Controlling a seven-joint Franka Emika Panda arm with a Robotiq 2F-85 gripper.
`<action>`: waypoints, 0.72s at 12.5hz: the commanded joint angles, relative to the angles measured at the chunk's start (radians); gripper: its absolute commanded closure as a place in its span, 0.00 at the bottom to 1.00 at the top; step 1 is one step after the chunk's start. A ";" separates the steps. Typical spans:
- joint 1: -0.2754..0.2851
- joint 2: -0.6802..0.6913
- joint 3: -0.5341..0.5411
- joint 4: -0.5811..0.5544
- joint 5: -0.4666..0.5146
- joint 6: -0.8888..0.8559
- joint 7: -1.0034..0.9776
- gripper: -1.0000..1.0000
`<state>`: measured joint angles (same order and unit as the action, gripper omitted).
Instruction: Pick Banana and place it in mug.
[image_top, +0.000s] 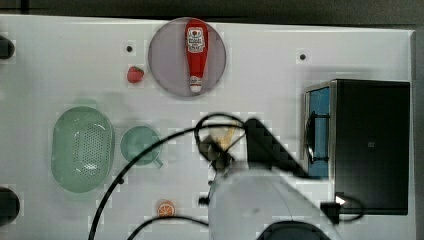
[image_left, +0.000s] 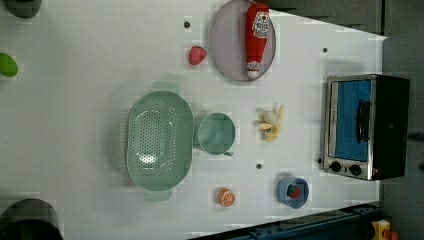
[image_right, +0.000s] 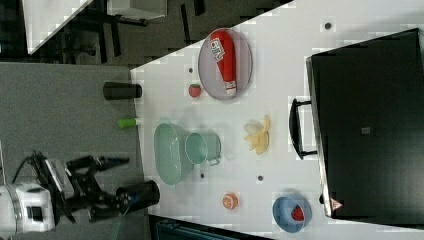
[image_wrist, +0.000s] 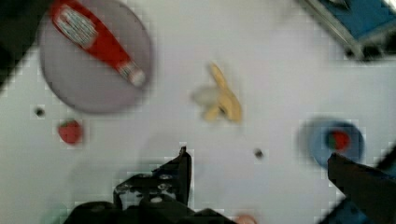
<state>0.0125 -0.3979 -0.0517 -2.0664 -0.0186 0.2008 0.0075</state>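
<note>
The banana (image_left: 270, 123) lies on the white table between the mug (image_left: 216, 133) and the toaster oven, its pale peel strips splayed out. Part of the banana (image_top: 227, 134) peeks out from under my arm in the top view. The pale-green mug (image_top: 140, 145) stands upright with nothing inside, right beside the colander. My gripper (image_wrist: 258, 156) hangs well above the table, open, with nothing between its fingers (image_wrist: 182, 168). The banana (image_wrist: 219, 100) lies ahead of the fingertips in the wrist view. The right view has the banana (image_right: 258, 135), the mug (image_right: 200, 147) and the gripper (image_right: 112, 185).
A green perforated colander (image_left: 159, 140) stands just beside the mug. Ketchup bottle (image_left: 256, 37) lies on a grey plate (image_left: 225, 50), a strawberry (image_left: 197, 55) beside it. An orange slice (image_left: 226, 196) and a blue bowl (image_left: 293, 191) sit near the table edge. A toaster oven (image_left: 365, 127) stands beyond the banana.
</note>
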 joint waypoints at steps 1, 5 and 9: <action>-0.010 0.148 -0.008 -0.133 0.005 0.095 -0.069 0.00; -0.011 0.294 -0.009 -0.234 0.005 0.371 -0.296 0.00; -0.011 0.441 -0.010 -0.306 0.005 0.607 -0.492 0.00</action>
<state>0.0098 0.0547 -0.0892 -2.3730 0.0047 0.7798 -0.3472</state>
